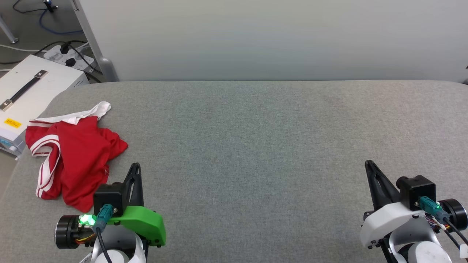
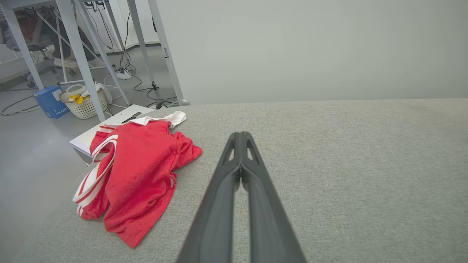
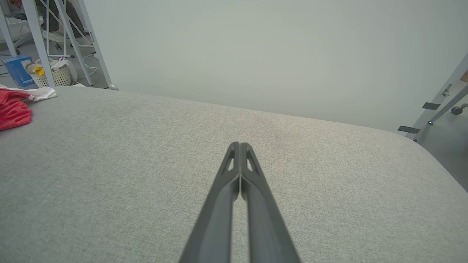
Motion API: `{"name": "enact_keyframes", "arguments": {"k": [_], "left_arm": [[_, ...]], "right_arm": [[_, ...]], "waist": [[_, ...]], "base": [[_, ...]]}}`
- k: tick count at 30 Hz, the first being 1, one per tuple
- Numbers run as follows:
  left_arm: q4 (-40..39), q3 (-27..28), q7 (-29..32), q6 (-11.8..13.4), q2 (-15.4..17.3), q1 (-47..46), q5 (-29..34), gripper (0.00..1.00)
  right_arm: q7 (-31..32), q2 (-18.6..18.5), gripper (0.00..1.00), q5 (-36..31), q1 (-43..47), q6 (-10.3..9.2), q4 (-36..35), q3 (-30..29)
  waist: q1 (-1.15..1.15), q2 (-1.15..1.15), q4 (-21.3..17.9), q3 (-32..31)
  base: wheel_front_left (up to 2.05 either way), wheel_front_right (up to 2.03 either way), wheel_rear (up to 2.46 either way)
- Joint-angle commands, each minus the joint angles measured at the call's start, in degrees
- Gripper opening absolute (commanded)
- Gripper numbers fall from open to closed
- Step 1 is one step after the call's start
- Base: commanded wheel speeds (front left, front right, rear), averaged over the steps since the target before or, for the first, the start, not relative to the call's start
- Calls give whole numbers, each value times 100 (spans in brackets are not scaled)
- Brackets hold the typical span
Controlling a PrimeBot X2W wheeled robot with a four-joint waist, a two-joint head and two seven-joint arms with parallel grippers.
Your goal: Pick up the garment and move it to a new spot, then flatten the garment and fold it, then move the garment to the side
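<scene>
The left gripper [image 1: 136, 166] has its two dark fingers pressed flat together with nothing between them, tips pointing away from the robot over the grey fabric-covered table [image 1: 256, 146]. In the left wrist view the same shut pair [image 2: 240, 134] rises up the middle of the picture, with bare cloth surface on its right. Just to its left, apart from the fingers, lies the garment [image 1: 78, 160], a red mesh jersey crumpled in a loose heap near the table's left edge. A white sleeve sits at the heap's far end, and bands of red-and-white striped trim loop along the side nearest the table edge [image 2: 142, 171]. No print can be made out among the folds. The right gripper [image 1: 368, 162] is at the opposite side of the table, well apart from the jersey, its fingers likewise closed against each other and holding nothing [image 3: 239, 144]. From that wrist the garment [image 3: 12, 109] is a patch of red and white at the far left. Past the table's left edge stands a white box with a black strap handle [image 1: 33, 91], with a power strip [image 1: 69, 56] on the floor behind it. Further off are a pale laundry basket [image 2: 85, 104] and a blue carton [image 2: 51, 102]. A plain pale wall [image 1: 274, 36] rises behind the table.
</scene>
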Motion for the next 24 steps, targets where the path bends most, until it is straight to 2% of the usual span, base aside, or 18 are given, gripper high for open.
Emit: {"name": "enact_keyframes", "arguments": {"k": [1, 24], "left_arm": [[-13, 5, -4, 25, -26, 35, 55, 0], [-13, 5, -4, 25, -26, 35, 55, 0]], "right_arm": [[17, -4, 0, -55, 57, -4, -23, 6], [17, -4, 0, -55, 57, -4, -23, 6]], "waist": [[0, 69, 0, 0], [0, 69, 0, 0]], "base": [[0, 0, 0], [0, 0, 0]]}}
